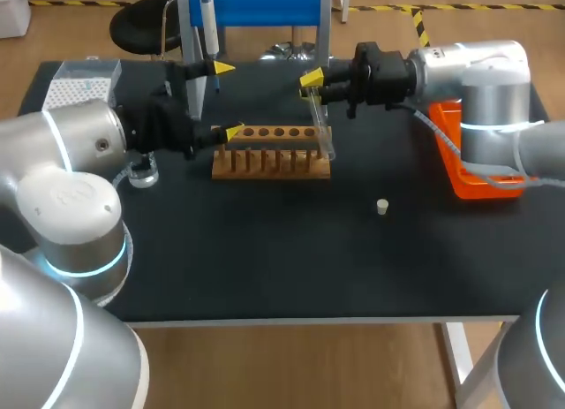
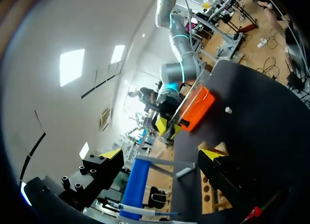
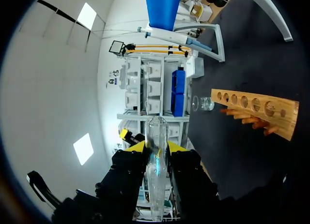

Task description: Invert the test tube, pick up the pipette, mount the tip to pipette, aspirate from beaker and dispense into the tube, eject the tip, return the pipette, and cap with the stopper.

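The left gripper (image 1: 228, 100) is held wide open and empty near the hanging pipette (image 1: 208, 25), while the test tube (image 1: 321, 131), long axis near upright, is clamped over the right end of the rack (image 1: 269, 164) by the right gripper (image 1: 312, 82), the farther arm.

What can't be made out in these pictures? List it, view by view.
- Head view: the clear glass beaker is half hidden behind the left arm; liquid level unreadable.
- Head view: the orange plastic tray is partly covered by the right arm; contents hidden.
- Head view: the white pipette-tip box is too small to count tips.
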Tool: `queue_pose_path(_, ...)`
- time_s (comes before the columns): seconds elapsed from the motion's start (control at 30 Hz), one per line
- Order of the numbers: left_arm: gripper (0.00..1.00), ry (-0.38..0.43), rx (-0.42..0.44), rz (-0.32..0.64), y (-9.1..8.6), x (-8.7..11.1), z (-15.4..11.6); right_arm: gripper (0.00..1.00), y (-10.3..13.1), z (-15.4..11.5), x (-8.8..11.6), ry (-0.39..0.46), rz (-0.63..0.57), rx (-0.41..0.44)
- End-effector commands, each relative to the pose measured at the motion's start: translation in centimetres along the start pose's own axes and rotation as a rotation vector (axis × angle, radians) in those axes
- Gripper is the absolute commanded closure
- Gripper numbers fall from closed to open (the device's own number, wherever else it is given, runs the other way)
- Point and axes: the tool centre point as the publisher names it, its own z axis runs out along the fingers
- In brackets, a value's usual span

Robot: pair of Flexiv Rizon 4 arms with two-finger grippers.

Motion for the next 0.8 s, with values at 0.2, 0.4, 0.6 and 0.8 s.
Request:
queue_pose_path(0.2,0.00,-0.047,0.404,0.129,-0.7,1.1,1.6,1.00,0.0,0.0,0.1,-0.003,-0.001,-0.001)
queue_pose_path(0.4,0.00,-0.099,0.371,0.214,-1.2,1.7,2.3,1.00,0.0,0.0,0.1,-0.003,-0.001,-0.001)
queue_pose_path(0.6,0.00,-0.069,0.385,0.254,-1.9,1.8,3.2,1.00,0.0,0.0,0.1,-0.003,-0.001,-0.001)
queue_pose_path(0.8,0.00,-0.054,0.364,0.329,-2.9,1.7,4.2,1.00,0.0,0.0,0.1,-0.003,-0.001,-0.001)
